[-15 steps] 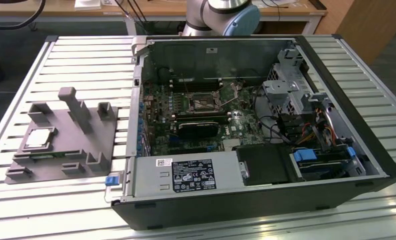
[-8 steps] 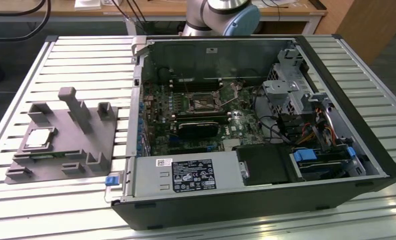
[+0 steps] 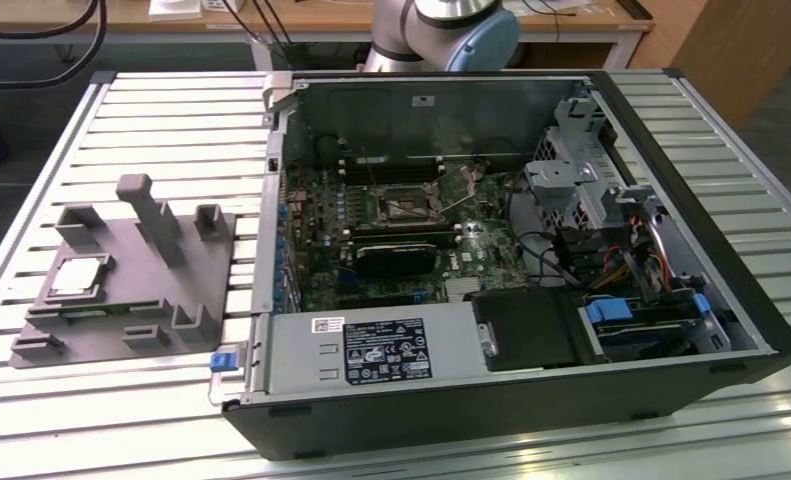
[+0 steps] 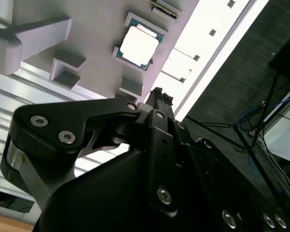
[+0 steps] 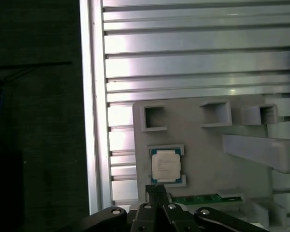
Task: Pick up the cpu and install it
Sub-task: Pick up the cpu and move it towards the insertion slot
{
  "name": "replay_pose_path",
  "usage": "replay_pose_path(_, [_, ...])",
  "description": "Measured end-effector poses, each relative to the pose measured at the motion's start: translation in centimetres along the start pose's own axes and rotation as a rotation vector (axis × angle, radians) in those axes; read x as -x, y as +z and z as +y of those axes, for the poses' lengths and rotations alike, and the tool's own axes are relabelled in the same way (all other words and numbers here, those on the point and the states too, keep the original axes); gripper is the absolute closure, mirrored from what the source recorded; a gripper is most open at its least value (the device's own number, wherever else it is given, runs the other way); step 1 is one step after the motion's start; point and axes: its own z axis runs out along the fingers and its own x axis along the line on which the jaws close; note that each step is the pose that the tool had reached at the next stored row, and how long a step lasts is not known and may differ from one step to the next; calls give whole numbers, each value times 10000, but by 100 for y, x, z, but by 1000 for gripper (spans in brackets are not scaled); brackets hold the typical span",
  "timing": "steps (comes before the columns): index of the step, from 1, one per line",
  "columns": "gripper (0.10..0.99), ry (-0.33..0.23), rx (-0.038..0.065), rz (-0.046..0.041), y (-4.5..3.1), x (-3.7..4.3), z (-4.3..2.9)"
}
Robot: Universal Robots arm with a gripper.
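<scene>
Task barely begun: cpu (image 3: 79, 275) lay untouched in its recess on the grey tray (image 3: 168, 290), near the table (image 3: 168, 110) edge, apart from the pc case (image 3: 502, 430). Gripper (image 5: 157, 189) hung over the tray w/ tips near the cpu, fingers together, holding nothing. Pick-up & install not yet done.

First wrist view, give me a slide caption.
Gripper pointing toward the cpu, which rests in a grey tray on the slatted table.

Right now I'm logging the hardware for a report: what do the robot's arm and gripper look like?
In the exterior view the arm is silver-grey with rounded joints and a pale blue end cap. In both wrist views the gripper is matte black, built of angular linked bars with round silver screw heads, narrowing to slim black fingers.
</scene>
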Motion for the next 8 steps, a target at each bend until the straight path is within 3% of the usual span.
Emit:
replay_pose_path(3, [980, 1, 0, 1, 30, 47, 3])
replay_pose_path(8, [980, 2, 0, 1, 84, 56, -8])
